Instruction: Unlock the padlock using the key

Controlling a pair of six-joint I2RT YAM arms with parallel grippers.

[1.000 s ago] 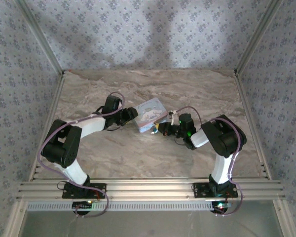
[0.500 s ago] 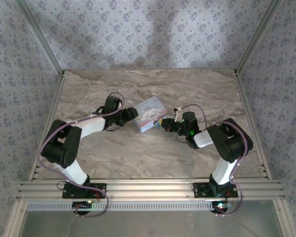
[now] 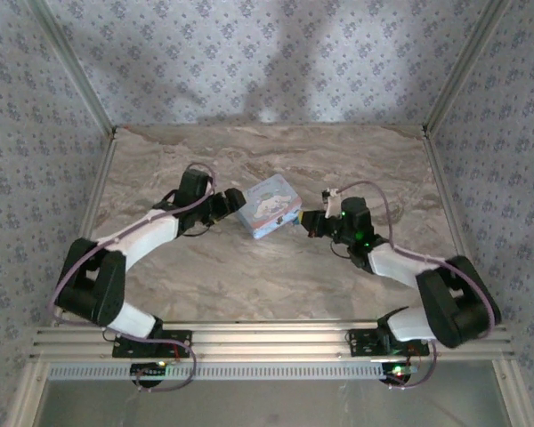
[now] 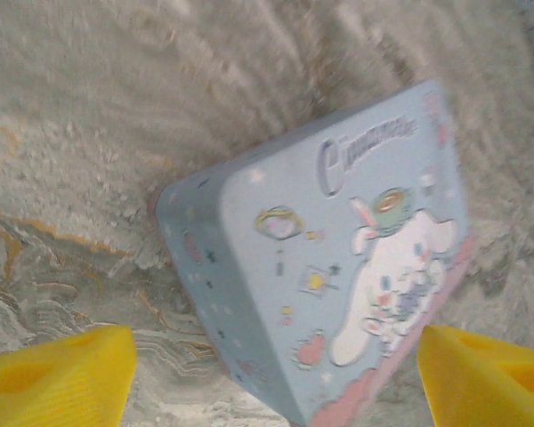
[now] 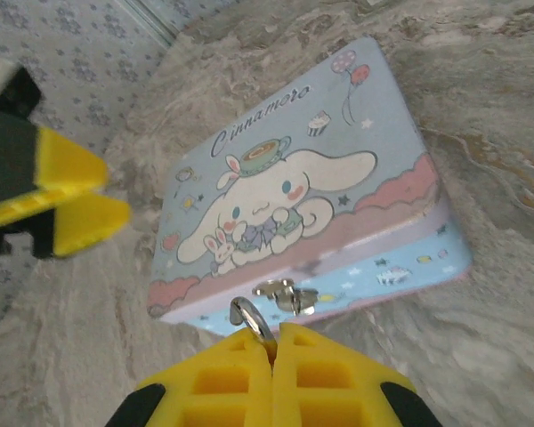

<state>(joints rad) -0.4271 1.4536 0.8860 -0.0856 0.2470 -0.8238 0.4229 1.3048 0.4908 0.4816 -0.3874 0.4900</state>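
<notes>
Padlock (image 5: 256, 322): tiny, body hidden. Its thin silvery shackle loop is pinched in your R gripper (image 5: 273, 336), yellow fingers (image 5: 222, 382) clenched, just beside the clasp (image 5: 285, 294) of the light-blue cartoon-printed rectangular tin (image 5: 276, 205). L gripper (image 4: 271, 382) released, fingers wide either side of tin's corner.

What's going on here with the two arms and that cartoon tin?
The left gripper stands open, its fingers either side of the light-blue tin without touching it. The right gripper is shut on a small silvery loop just in front of the tin's latch. Whether that loop is the padlock's shackle or a key ring cannot be told.
</notes>
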